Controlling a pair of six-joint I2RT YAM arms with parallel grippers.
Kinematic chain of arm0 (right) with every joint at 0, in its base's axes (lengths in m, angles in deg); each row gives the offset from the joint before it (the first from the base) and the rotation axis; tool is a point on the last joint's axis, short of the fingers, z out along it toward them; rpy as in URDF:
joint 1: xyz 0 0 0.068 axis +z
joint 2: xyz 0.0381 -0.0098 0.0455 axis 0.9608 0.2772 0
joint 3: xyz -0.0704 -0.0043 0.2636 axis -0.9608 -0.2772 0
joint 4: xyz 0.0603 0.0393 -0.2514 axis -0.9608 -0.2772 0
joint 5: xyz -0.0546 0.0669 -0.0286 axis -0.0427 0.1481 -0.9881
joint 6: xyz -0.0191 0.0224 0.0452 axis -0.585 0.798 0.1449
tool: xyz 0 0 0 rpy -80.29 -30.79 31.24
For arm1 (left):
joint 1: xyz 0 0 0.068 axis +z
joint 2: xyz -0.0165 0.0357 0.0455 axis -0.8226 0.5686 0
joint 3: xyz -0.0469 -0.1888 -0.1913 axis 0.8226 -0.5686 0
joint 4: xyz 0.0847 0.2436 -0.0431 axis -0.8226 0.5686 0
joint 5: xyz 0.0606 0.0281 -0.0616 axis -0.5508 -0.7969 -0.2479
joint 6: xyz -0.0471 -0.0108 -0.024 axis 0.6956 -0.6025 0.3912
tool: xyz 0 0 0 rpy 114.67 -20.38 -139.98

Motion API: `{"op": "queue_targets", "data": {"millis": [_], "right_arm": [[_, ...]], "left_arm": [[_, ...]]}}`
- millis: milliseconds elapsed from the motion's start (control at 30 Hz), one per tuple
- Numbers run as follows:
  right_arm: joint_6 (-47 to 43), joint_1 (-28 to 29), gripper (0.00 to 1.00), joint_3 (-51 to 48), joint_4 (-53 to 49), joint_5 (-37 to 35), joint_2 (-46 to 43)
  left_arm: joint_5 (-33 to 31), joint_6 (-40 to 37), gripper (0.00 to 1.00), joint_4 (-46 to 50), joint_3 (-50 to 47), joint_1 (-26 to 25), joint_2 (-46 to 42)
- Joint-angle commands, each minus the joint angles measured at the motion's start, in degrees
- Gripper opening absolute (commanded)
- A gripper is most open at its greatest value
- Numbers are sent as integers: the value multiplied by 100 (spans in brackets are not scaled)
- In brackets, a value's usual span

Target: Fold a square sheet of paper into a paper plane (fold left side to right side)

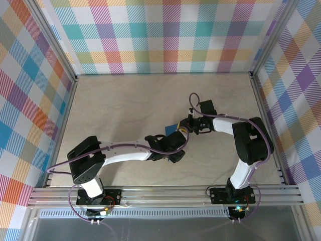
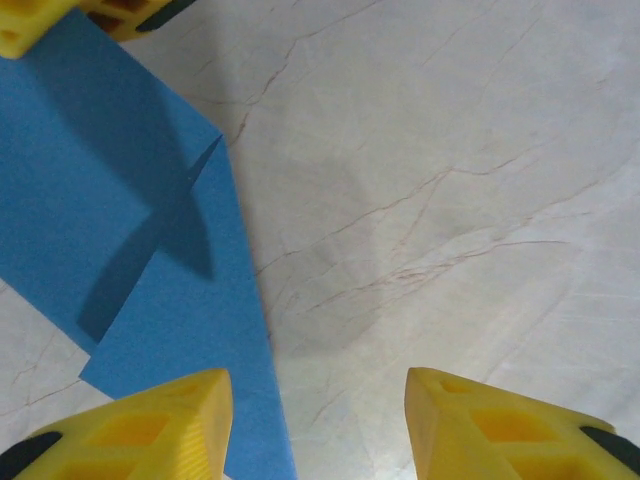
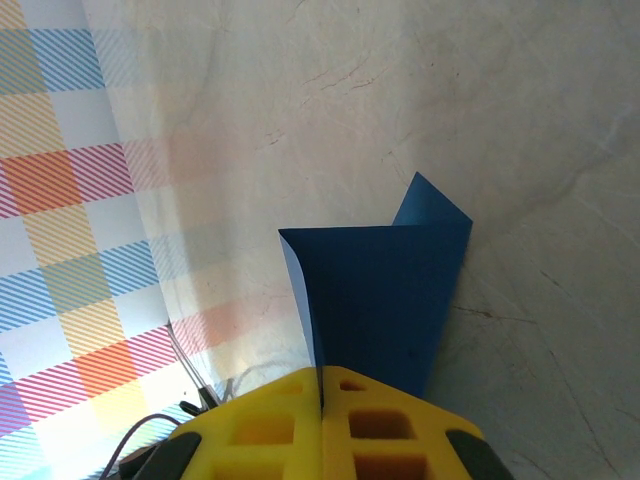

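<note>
The square sheet of paper (image 1: 172,127) is dark blue and lies partly folded at the table's middle, one flap doubled over along a crease (image 2: 100,200). My right gripper (image 1: 184,129) is shut on one edge of it, and the sheet (image 3: 385,300) stands up out of the yellow jaws (image 3: 322,375). My left gripper (image 1: 175,149) is just in front of the paper and open (image 2: 315,385), with bare table between its fingers. Its left fingertip (image 2: 150,425) overlaps the paper's near edge. The right gripper's yellow fingers (image 2: 40,25) show at the top left of the left wrist view.
The marbled beige table (image 1: 125,110) is boxed in by plaid walls (image 1: 165,35) at the back and both sides. An aluminium rail (image 1: 165,193) runs along the near edge by the arm bases. Purple cables (image 1: 195,103) loop over both arms.
</note>
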Motion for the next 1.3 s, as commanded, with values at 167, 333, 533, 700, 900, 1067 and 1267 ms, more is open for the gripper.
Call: {"op": "queue_targets", "data": {"millis": [167, 333, 533, 700, 900, 1067, 1267], "right_arm": [[152, 28, 4, 110, 2, 52, -15], [288, 66, 4, 94, 110, 75, 62], [364, 125, 4, 91, 154, 67, 135], [372, 175, 5, 99, 127, 23, 175], [372, 201, 5, 106, 119, -13, 211], [372, 215, 6, 110, 115, -4, 202], [357, 212, 8, 76, 126, -34, 193]], "left_arm": [[-595, 60, 52, 664, 606, -57, 675], [-881, 135, 52, 776, 778, -66, 921], [-1128, 162, 52, 925, 911, -63, 1102], [-1171, 211, 49, 891, 913, -65, 1136], [-1067, 236, 35, 872, 918, -62, 1158], [-1140, 280, 27, 874, 854, -62, 1167], [-1157, 324, 21, 840, 787, -57, 1155]]}}
